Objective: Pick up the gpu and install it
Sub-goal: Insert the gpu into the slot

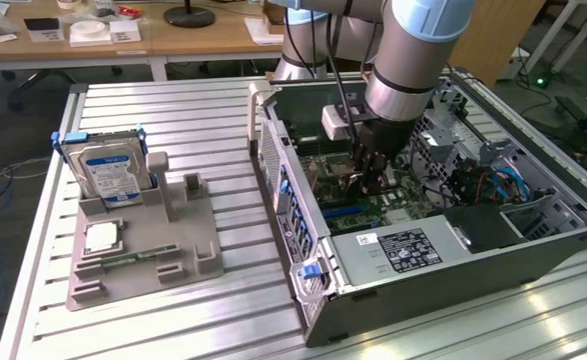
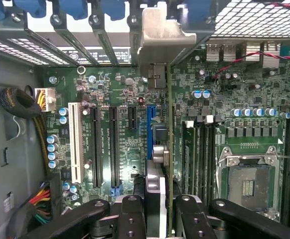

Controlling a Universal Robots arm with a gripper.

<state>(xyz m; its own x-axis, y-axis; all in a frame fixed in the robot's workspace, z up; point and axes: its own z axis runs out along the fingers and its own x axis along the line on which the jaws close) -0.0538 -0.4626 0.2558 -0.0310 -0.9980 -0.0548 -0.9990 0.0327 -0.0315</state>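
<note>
Closest in on the wrist view, the gripper has its black fingers on either side of the gpu, so the jaws are pinching the card. They're not spread wide and not pressed together on nothing. The card stands on edge, seen edge-on, running straight away from the wrist over the motherboard.

Just past the fingers, the card's lower edge sits right along the blue slot. The black slots and the white slot are off to one side, and the CPU socket is on the other. Honestly I can't tell whether the edge connector is actually down in that slot or only hovering over it.

Further along, the silver end bracket is up against the rear slot openings of the case.

In the exterior view the gripper is deep inside the open PC case. Towards the exterior view's left, well apart from it, the grey holder carries the hard drive and the memory stick.

So my read is that the pick-up is done and the card is lined up at the slot. What's left is having it fully seated and let go.
</note>
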